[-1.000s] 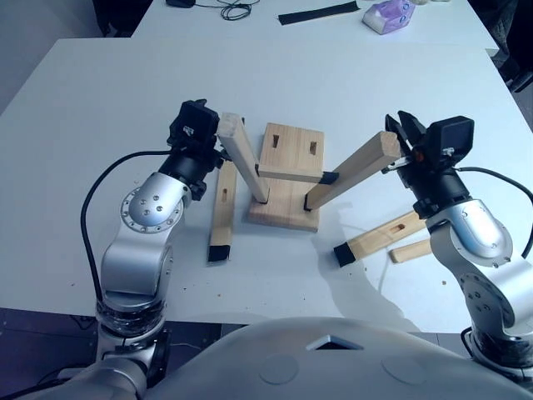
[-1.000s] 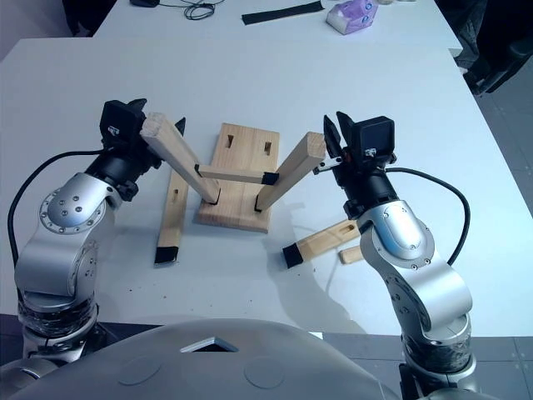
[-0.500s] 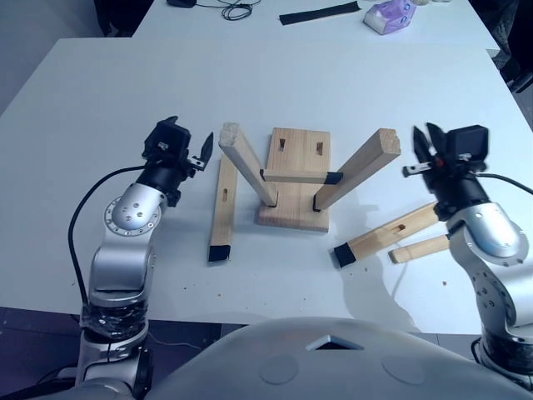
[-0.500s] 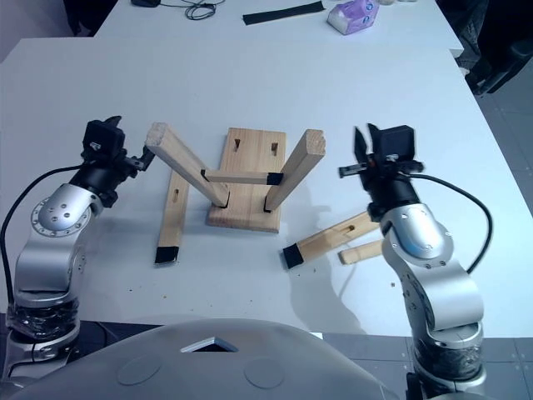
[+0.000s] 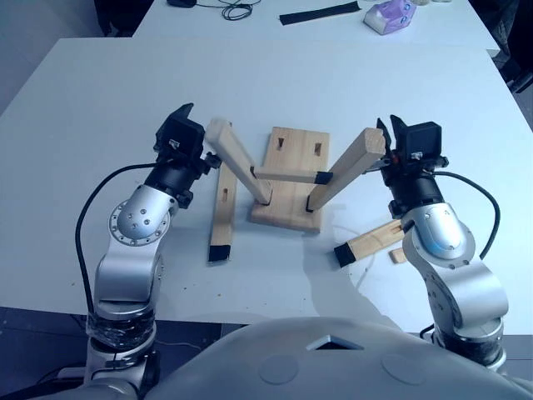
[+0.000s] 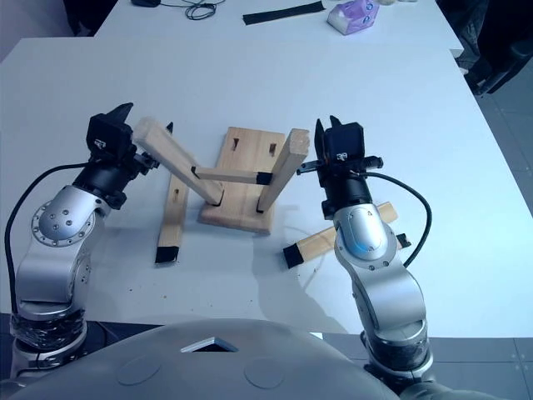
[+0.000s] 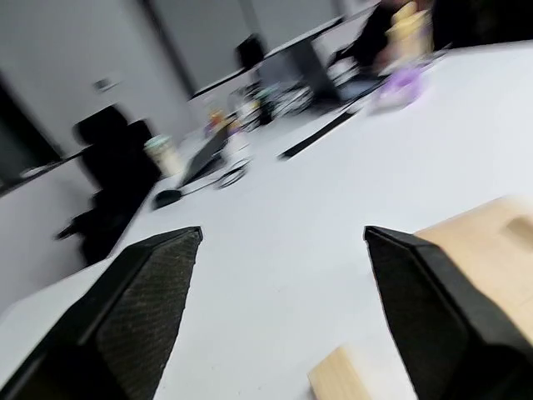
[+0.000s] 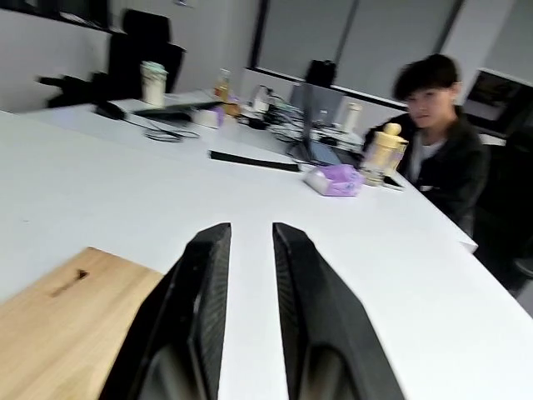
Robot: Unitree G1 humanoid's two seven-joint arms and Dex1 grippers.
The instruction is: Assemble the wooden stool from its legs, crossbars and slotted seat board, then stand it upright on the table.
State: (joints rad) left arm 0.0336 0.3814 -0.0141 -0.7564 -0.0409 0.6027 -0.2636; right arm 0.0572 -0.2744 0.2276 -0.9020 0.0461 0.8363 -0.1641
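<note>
The white counter [image 5: 100, 100] takes up most of the foreground. Behind it stands a second white table [image 5: 466, 29] carrying a black strip [image 5: 319, 13], cables [image 5: 236, 10] and a purple pack [image 5: 388, 14]. Farther back are dark chairs [image 8: 146, 37] and grey wall panels [image 8: 391, 37]. Grey floor [image 6: 520, 117] shows at the right.

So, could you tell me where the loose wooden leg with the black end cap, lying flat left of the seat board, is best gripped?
Probably from above, on its near half between slot and black end cap, jaws across the long sides: the loose wooden leg lies flat, and the tilted leg of the half-built frame overhangs its far end.
</note>
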